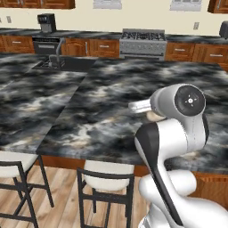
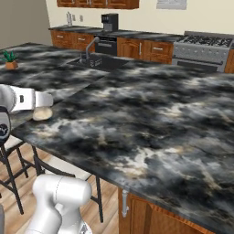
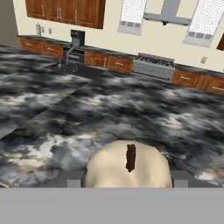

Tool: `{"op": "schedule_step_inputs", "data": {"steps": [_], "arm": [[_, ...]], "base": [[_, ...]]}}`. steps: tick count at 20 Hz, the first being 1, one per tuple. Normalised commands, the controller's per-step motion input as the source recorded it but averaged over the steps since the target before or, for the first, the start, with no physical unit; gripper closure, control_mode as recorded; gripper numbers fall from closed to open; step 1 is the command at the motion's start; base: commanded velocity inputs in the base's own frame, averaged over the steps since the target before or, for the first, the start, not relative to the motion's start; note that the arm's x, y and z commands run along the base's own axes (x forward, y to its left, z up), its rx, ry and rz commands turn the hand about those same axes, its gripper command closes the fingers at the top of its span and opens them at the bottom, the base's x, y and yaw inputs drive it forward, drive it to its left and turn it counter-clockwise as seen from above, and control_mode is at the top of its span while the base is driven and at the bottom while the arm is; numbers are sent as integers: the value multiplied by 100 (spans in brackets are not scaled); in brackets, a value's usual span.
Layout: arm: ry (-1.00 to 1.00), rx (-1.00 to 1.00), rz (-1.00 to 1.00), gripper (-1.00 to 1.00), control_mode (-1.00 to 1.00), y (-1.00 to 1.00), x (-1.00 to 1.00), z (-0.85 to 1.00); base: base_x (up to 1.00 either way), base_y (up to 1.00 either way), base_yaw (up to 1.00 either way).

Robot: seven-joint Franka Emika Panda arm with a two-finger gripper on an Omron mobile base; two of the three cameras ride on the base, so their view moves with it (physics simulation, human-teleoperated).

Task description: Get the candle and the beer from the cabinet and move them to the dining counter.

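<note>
The candle (image 3: 127, 165), a stubby cream lump with a dark wick, fills the bottom of the hand view between the two grey fingertips (image 3: 74, 180). My gripper (image 3: 127, 180) is shut on the candle from both sides. It is held up above the near edge of the dining counter (image 2: 160, 119), a black-and-grey veined marble island. From the right base view the candle (image 2: 43, 113) shows against the marble just under the white hand (image 2: 33, 100). A sliver of the candle (image 1: 153, 116) shows behind the arm in the left base view. The beer is out of view.
Pale-seated stools (image 1: 107, 176) stand under the counter's near edge. A sink with a faucet (image 1: 58, 60) is set into the island's far left. A stove (image 1: 142, 42), a coffee machine (image 1: 46, 22) and wall cabinets (image 3: 65, 11) line the far wall. A small plant (image 2: 10, 61) stands far left.
</note>
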Motion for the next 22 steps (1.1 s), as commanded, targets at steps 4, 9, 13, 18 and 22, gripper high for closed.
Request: {"op": "schedule_step_inputs", "data": {"steps": [4,9,13,18,22], "arm": [[3,1,8,100,-100,-9,64,-30],[0,2,27,100,-100,-28,53,-34],[0,4,35,100,-100,-38,50,-41],[0,4,41,100,-100,-37,41,-47],[0,1,47,100,-100,-15,33,-58]], "base": [[0,0,0],[0,0,0],[0,0,0],[0,0,0],[0,0,0]]}}
